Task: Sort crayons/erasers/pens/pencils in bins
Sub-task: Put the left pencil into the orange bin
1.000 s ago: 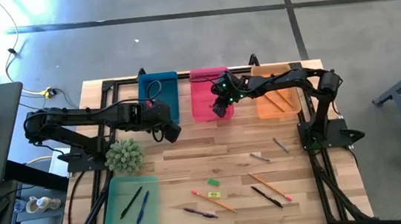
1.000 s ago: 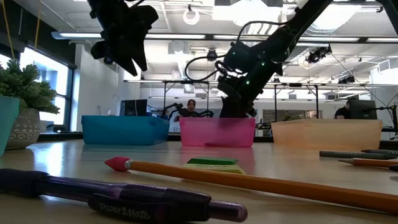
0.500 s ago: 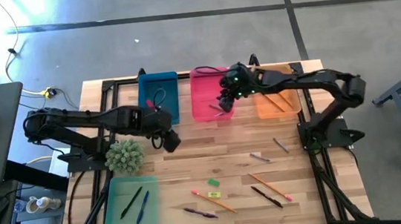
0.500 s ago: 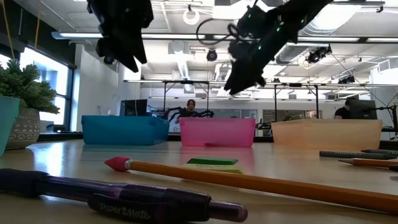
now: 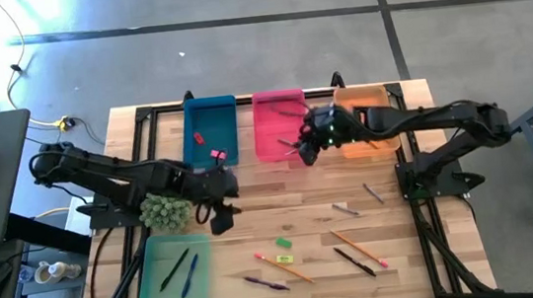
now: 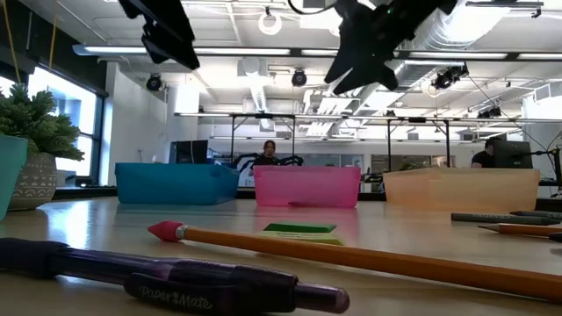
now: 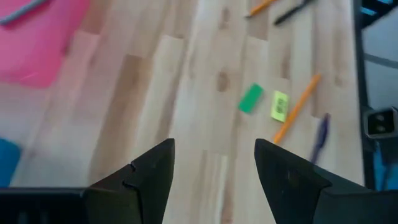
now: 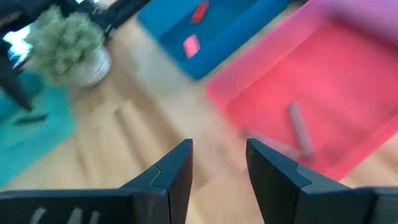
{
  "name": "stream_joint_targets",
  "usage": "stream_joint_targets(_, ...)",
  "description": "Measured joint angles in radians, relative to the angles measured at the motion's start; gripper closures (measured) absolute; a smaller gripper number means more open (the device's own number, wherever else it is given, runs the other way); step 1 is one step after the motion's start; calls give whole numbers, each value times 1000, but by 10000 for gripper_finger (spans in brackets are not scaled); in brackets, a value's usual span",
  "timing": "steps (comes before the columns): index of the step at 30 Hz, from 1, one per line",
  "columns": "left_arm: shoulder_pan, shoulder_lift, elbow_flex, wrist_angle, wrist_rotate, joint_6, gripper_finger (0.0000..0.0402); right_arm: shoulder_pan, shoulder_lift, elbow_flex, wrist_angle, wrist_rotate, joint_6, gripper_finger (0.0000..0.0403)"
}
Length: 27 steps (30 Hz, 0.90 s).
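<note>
sorting partway | left end effector (image 5: 220,216) spread, empty, beside plant (image 5: 165,208) | right end effector (image 5: 306,149) spread, empty, farther off | erasers (image 5: 282,243), pens (image 5: 266,284), pencils (image 5: 359,248) left on open table

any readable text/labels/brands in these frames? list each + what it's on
"Paper Mate" on the purple pen lying nearest the low camera.
Yellow eraser: dark marks on its face, too small and blurred to read in any view.
Nothing else legible on the bins, arms or table.

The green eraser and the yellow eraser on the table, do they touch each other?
Apart. The left wrist view shows bare wood between the green eraser and the yellow eraser.
</note>
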Motion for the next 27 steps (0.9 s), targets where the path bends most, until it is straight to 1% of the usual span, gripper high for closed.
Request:
stream_joint_targets(3, -49, 8, 0, 17, 0, 0, 190, 80, 4, 0, -10, 15, 81, 261)
stream_joint_targets(9, -140, 50, 6, 28, 0, 0, 190, 232, 7, 0, -25, 126, 231, 261)
stream_joint_targets(14, -186, 118, 51, 34, -11, 6, 190, 321, 7, 0, -30, 205, 334, 261)
stream_joint_targets(20, -205, 230, 96, 43, -12, 41, 190, 370, 7, 0, -66, 229, 397, 261)
stream_joint_targets(27, -218, 353, 137, 43, -19, 41, 190, 372, 7, 0, -123, 229, 412, 261)
